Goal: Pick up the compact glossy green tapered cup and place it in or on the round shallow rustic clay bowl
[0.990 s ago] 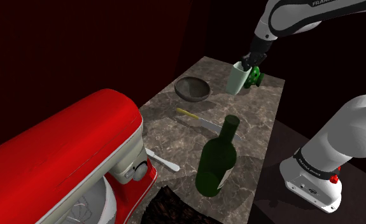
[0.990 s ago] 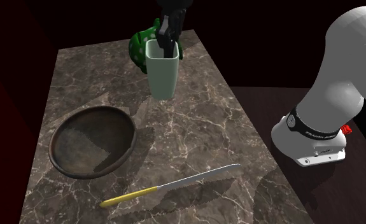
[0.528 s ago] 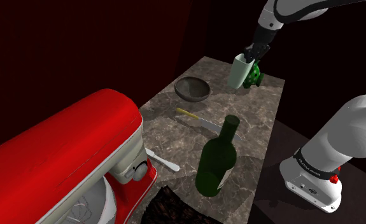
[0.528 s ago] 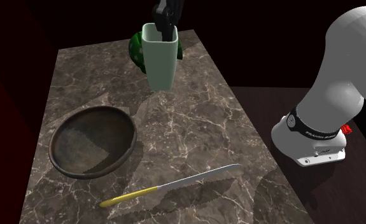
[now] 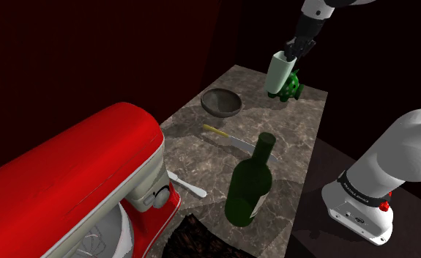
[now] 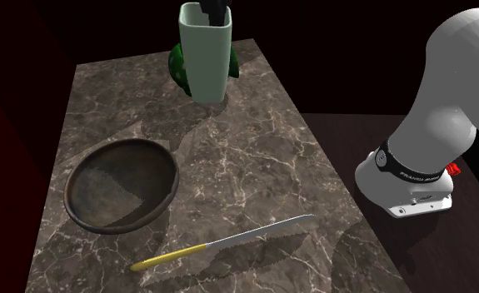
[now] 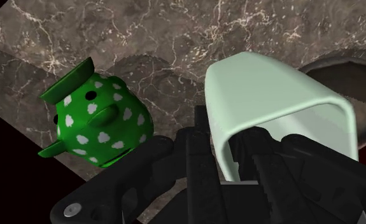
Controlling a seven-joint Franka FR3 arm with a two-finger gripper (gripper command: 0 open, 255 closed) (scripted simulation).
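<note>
Pale green and glossy, the tapered cup (image 5: pixel 278 74) hangs from the black claw (image 5: pixel 293 53) over the far end of the marbled counter (image 5: pixel 296 146) in the shoulder view, and looks clear of the stone. Just behind the cup sits a dark green spotted figurine (image 5: pixel 296 86). The brown bowl (image 5: pixel 221 102) rests towards this view's left of the cup. Nearer lie a yellow-handled knife (image 5: pixel 234 141), a green bottle (image 5: pixel 250 185), a spoon (image 5: pixel 189 185) and a red mixer (image 5: pixel 69 190).

From the second exterior view the cup (image 6: pixel 204 57) sits high at the counter's (image 6: pixel 262 175) far edge, with the claw (image 6: pixel 216 11) dipping into its mouth and the figurine (image 6: pixel 178 67) partly hidden behind it. The bowl (image 6: pixel 72 196) lies apart, nearer the camera, with the knife (image 6: pixel 229 244) nearer still.

At the wrist, the claw (image 7: pixel 229 153) is clamped on the cup's (image 7: pixel 270 95) wall, one finger inside and one outside. The figurine (image 7: pixel 98 121) stands beside the cup, and the bowl (image 7: pixel 363 73) shows past the cup's other side.
</note>
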